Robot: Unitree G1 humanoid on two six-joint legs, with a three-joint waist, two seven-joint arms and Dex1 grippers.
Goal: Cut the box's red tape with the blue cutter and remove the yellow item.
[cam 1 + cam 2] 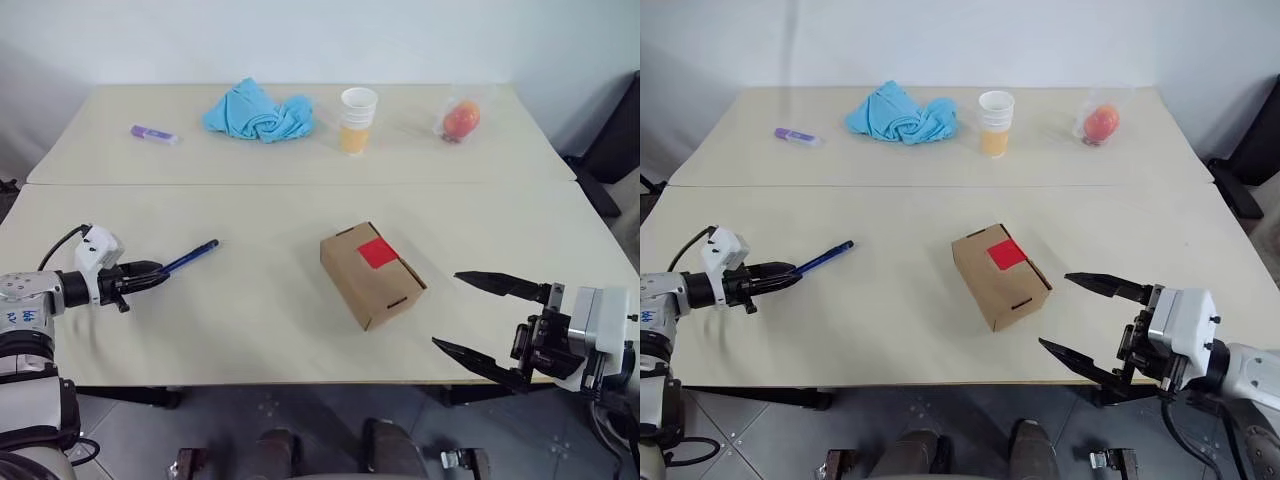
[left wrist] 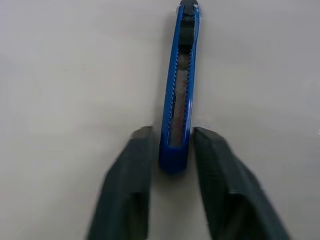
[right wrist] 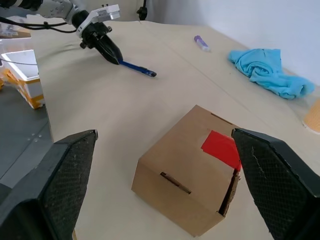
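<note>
Blue cutter (image 1: 190,259) sits pinched at its near end by the left gripper (image 1: 152,274); pickup step, lift next toward the box (image 1: 372,275) at three o'clock; right gripper (image 1: 490,318) spread

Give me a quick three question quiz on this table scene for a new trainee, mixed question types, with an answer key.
1. True or false: the red tape on the box is already cut and the flaps stand open.
2. The left gripper has its jaws on either side of which thing? A) purple marker B) blue cutter C) blue cloth
3. Fill in: the white cup stands between the blue cloth and the ______.

Key
1. False: the tape is whole and the box closed.
2. B, at the cutter's near end.
3. The fruit in clear plastic.
</note>
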